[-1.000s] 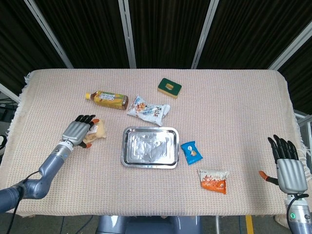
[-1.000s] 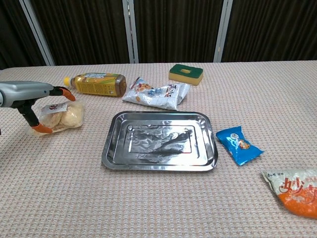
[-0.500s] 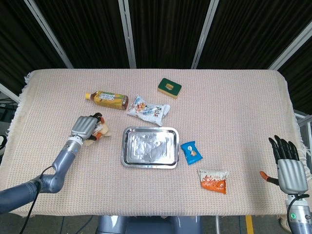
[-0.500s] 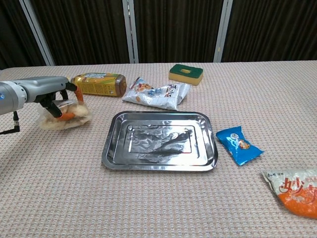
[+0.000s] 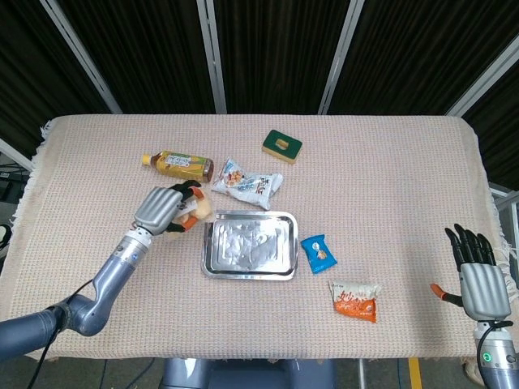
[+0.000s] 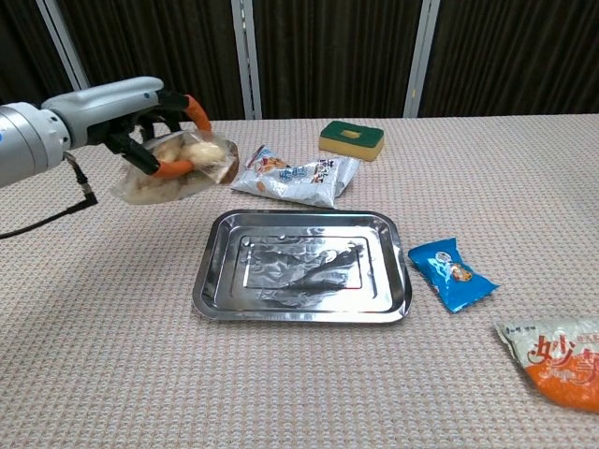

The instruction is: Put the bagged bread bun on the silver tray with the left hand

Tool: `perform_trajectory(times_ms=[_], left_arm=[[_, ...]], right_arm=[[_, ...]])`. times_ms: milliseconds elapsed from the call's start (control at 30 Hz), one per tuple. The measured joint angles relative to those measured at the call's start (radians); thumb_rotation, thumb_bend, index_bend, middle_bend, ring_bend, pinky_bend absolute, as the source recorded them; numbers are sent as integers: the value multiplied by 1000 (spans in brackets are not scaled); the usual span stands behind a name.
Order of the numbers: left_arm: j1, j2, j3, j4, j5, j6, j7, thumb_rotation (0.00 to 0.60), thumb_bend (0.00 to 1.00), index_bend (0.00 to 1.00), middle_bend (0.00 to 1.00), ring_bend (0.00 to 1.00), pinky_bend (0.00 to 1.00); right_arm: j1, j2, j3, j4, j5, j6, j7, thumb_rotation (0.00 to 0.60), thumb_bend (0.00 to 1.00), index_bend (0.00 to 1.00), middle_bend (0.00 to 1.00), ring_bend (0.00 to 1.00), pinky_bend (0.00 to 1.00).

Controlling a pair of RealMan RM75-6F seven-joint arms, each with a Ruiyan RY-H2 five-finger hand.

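Lifted off the table, the bagged bread bun (image 6: 178,166) now hangs gripped in the left hand's (image 6: 140,112) fingers (image 6: 173,168) beside the silver tray (image 6: 301,309).

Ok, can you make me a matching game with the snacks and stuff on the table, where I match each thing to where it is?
Things:
1. bagged bread bun
2. silver tray
3. green sponge
4. blue snack packet

Places:
A. lying just right of the tray
B. at the far side of the table
C. held up in the left hand
D. lying empty, mid-table

Pairs: 1-C, 2-D, 3-B, 4-A

Clear-bagged bread bun (image 6: 178,168) held aloft beside empty silver tray (image 6: 301,304).
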Motion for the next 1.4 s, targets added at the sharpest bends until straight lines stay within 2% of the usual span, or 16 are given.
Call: perform_trajectory(times_ms=[200, 267, 333, 367, 433, 500, 533, 600, 733, 933, 1200, 1400], left_arm=[[-46, -74, 9, -14, 17, 1, 85, 600, 590, 543, 185, 296, 558], [-63, -108, 9, -1, 3, -5, 109, 600, 589, 513, 176, 279, 551], [-77, -133, 7, 12, -12, -11, 126, 600, 558, 429, 143, 227, 523], [-85, -149, 5, 21, -23, -16, 136, 600, 514, 366, 115, 190, 486], [-97, -169, 2, 36, -39, -23, 152, 600, 315, 127, 26, 52, 279], [-108, -187, -2, 50, -62, -32, 169, 600, 185, 15, 0, 0, 123], [-112, -191, -3, 53, -73, -39, 173, 600, 133, 1, 0, 0, 71], [-120, -198, -9, 56, -100, -51, 180, 600, 79, 0, 0, 0, 9], [-121, -191, -13, 46, -104, -43, 181, 600, 55, 0, 0, 0, 0], [-82, -134, 4, 11, -55, 48, 201, 600, 160, 53, 0, 0, 0], [55, 68, 56, -127, -35, 188, 235, 600, 181, 123, 0, 0, 0], [194, 203, 113, -218, -27, 298, 173, 600, 182, 167, 0, 0, 0]], right_arm=[[0, 8, 1, -5, -10, 9, 3, 600, 0, 0, 0, 0, 0], [-1, 11, 1, -8, -13, 12, 2, 600, 0, 0, 0, 0, 0], [-2, 13, 1, -11, -14, 15, 1, 600, 0, 0, 0, 0, 0], [-2, 14, 1, -12, -15, 16, 1, 600, 0, 0, 0, 0, 0], [-6, 16, -1, -13, -15, 19, 0, 600, 0, 0, 0, 0, 0], [-8, 15, -2, -14, -10, 19, 1, 600, 0, 0, 0, 0, 0], [-9, 15, -2, -14, -9, 18, 1, 600, 0, 0, 0, 0, 0], [-10, 13, -3, -13, -9, 18, 2, 600, 0, 0, 0, 0, 0], [-12, 13, -3, -11, -7, 21, 5, 600, 0, 0, 0, 0, 0], [-14, 12, -3, -6, -5, 20, 10, 600, 0, 0, 0, 0, 0], [-3, 5, 0, 7, -8, 7, 20, 600, 0, 0, 0, 0, 0], [13, -3, 2, 11, -15, -9, 18, 600, 0, 0, 0, 0, 0]])
